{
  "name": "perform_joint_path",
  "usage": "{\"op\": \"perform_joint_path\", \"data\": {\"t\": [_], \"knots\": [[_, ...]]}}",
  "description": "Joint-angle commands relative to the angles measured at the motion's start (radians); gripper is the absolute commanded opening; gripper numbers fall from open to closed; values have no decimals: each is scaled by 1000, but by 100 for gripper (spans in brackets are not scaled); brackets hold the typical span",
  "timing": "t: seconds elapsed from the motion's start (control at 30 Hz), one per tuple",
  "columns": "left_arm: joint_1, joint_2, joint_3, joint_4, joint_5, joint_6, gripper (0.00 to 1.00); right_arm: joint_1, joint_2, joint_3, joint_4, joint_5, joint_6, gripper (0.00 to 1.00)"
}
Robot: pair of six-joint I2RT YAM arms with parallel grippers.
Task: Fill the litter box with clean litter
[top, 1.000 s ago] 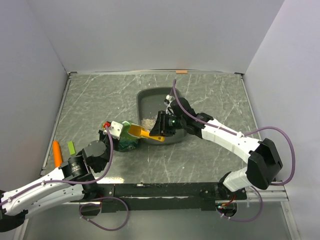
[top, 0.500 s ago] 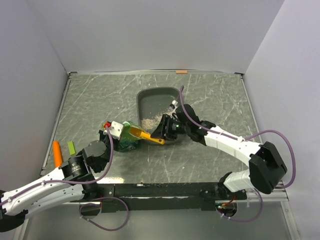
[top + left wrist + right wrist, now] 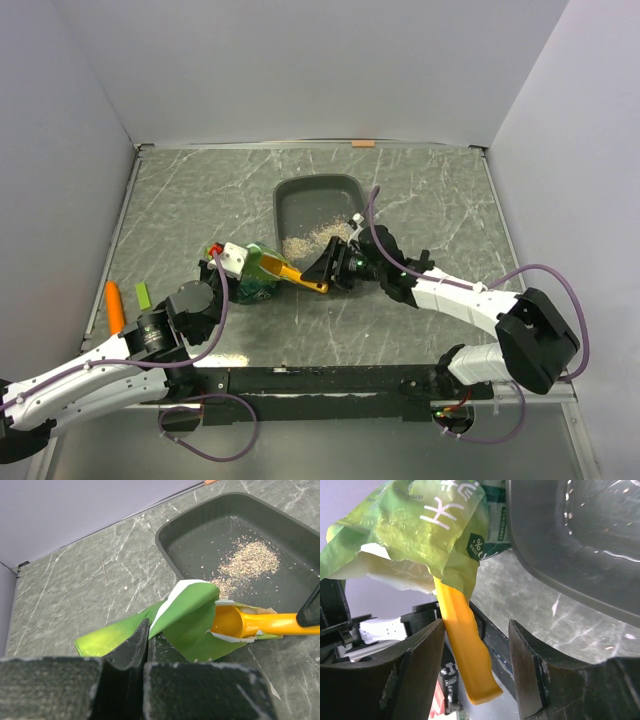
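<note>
The litter is loose and light: move it by scoop, not by grip. A small pile lies in the litter box, toward its near end. The scoop has its bowl inside the soft green bag. The left gripper is clamped on the bag; the right gripper has its fingers apart around the rigid scoop handle.

A robot lab test cell: plain pale walls enclose a marble-patterned table with a black mounting rail.
</note>
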Motion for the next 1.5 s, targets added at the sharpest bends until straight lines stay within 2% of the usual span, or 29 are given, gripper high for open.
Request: {"op": "perform_joint_path", "data": {"t": [0.0,0.17,0.33,0.53,0.63,0.67,0.73,0.77,0.83,1.0,1.13,1.3,1.47], "knots": [[2,3,30,-3,-31,-14,1,30,-14,-63,182,32,104,61],[2,5,30,-2,-31,-13,1,45,-21,-114,297,78,178,61],[2,8,30,-2,-29,-14,1,58,-43,-135,326,115,193,59],[2,9,30,-3,-29,-14,1,70,-26,-149,374,141,213,47],[2,12,30,-2,-29,-14,1,71,-14,-152,392,144,221,37],[1,12,30,-3,-29,-13,1,71,-14,-154,394,149,221,27],[1,11,30,-2,-28,-14,1,71,-18,-146,386,138,215,16],[2,9,30,-2,-28,-14,1,71,-18,-125,368,138,195,2],[2,9,30,-2,-26,-13,1,71,-38,-87,296,138,158,0],[2,5,28,-2,-14,-8,1,56,-79,99,-14,111,-20,0],[2,-6,27,1,9,-1,1,12,-66,251,-216,2,-153,0],[2,-15,30,-3,34,1,1,-7,41,524,-515,-110,-305,0],[2,-40,41,-6,44,-5,1,-5,182,725,-696,-155,-417,0]]}}
